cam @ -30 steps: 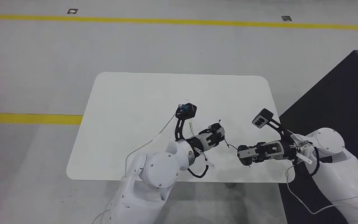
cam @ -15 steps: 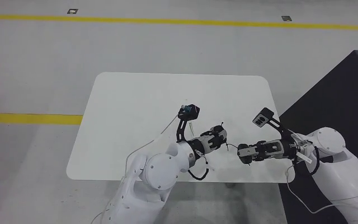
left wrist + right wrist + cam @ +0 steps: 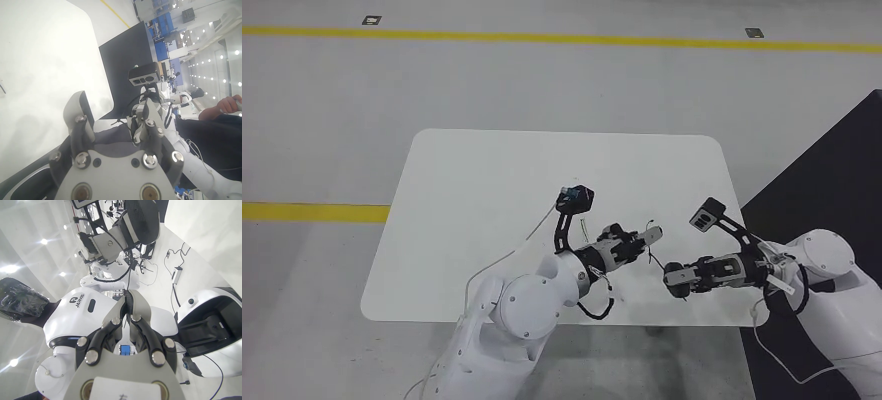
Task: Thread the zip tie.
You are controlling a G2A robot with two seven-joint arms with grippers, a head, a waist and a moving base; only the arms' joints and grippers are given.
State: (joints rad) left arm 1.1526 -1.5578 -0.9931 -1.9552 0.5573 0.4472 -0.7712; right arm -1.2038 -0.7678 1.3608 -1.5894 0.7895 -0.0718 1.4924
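right gripper (image 3: 127, 298): fingers pressed together on the black zip tie (image 3: 128, 292). the strap stands out past the fingertips as a thin, slightly bowed line. in the top view this gripper (image 3: 670, 279) hangs over the white table (image 3: 492, 200) and points toward the left gripper (image 3: 646, 238). the zip tie (image 3: 653, 257) sits in the short gap between the two.

left gripper (image 3: 111, 98): fingers spread wide, holding nothing. from its own wrist, the free end of the zip tie (image 3: 118, 121) lies between the open jaws, just let go. which end is the head cannot be told.

step in hand, as judged: letting go of the zip tie and drawing back. to do it well:
- the right gripper should stay steady so the strap does not swing.
- the left gripper should back away clear of the strap.
- it should close only once the strap is clear of the pads.
- any new grip should be close to the tip, since a long unsupported length is likely to bend away from the slot.
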